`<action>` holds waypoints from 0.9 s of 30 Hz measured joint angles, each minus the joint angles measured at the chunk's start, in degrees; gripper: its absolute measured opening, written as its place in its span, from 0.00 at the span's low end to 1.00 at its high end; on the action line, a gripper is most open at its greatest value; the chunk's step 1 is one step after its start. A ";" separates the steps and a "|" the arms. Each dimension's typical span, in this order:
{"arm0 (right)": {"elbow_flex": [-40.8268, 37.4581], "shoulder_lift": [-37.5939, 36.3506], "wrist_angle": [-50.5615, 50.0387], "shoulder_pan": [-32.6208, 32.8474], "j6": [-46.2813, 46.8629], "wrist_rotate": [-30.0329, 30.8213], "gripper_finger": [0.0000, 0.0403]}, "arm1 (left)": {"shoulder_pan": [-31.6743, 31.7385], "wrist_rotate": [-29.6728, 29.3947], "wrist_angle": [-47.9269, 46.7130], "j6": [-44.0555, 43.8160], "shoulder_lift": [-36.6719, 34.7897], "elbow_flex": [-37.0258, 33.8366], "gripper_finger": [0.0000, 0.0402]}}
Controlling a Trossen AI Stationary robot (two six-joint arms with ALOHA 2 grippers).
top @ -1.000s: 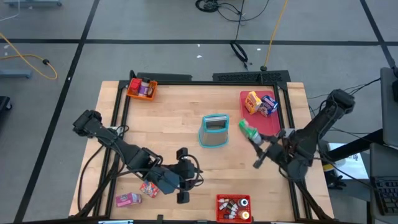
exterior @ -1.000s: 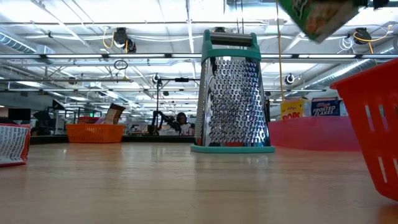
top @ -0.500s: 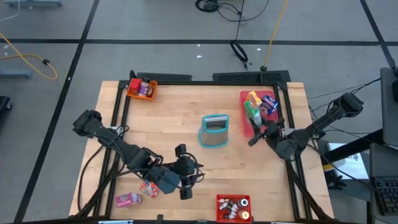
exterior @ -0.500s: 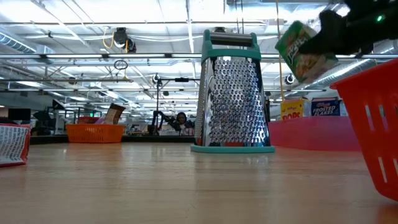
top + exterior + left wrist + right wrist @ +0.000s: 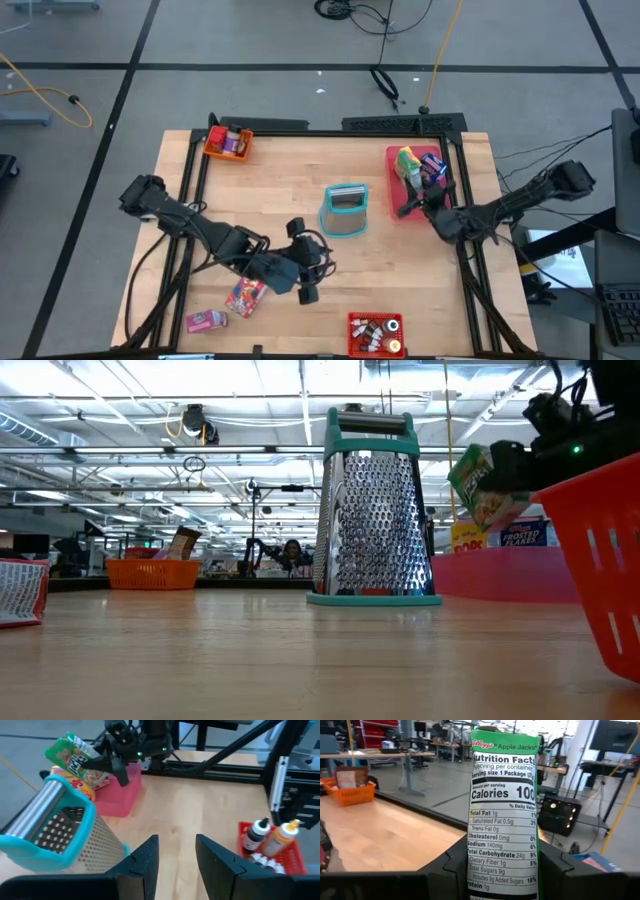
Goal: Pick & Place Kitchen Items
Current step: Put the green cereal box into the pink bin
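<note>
A green Apple Jacks cereal packet (image 5: 407, 170) hangs over the flat pink tray (image 5: 432, 200), with my right gripper (image 5: 413, 196) shut on it; the low view shows the packet (image 5: 478, 482) tilted in the air. A yellow box (image 5: 404, 156) and a blue box (image 5: 433, 166) lie in the tray. My left gripper (image 5: 312, 262) stands open with nothing between its fingers, near the table's middle on the near side of the grater (image 5: 345, 210). Two snack packets (image 5: 245, 297) (image 5: 205, 320) lie flat at the near left. My right gripper pinches the green packet between its two fingers, which lie on the two edges beside the nutrition panel's lower part (image 5: 490, 875). The fingers (image 5: 452, 867) reach in about level from the table's right side. The packet is lifted clear above the pink tray, tilted.
A teal-framed metal grater (image 5: 375, 510) stands upright mid-table. An orange bin (image 5: 228, 142) with items sits at the far left corner. A red bin (image 5: 375, 334) with small bottles (image 5: 270, 836) stands at the near edge; its wall (image 5: 595, 560) looms on the low view's right.
My right gripper has swung toward the table's far edge and come down, carrying the green packet from the tray's near end to over the tray. My left gripper has shifted a little toward the right and far side, still open.
</note>
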 joint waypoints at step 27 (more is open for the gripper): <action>-3.13 9.57 13.42 -26.46 -2.70 -25.44 0.34 | 6.70 1.14 -1.79 4.40 0.02 -0.02 0.32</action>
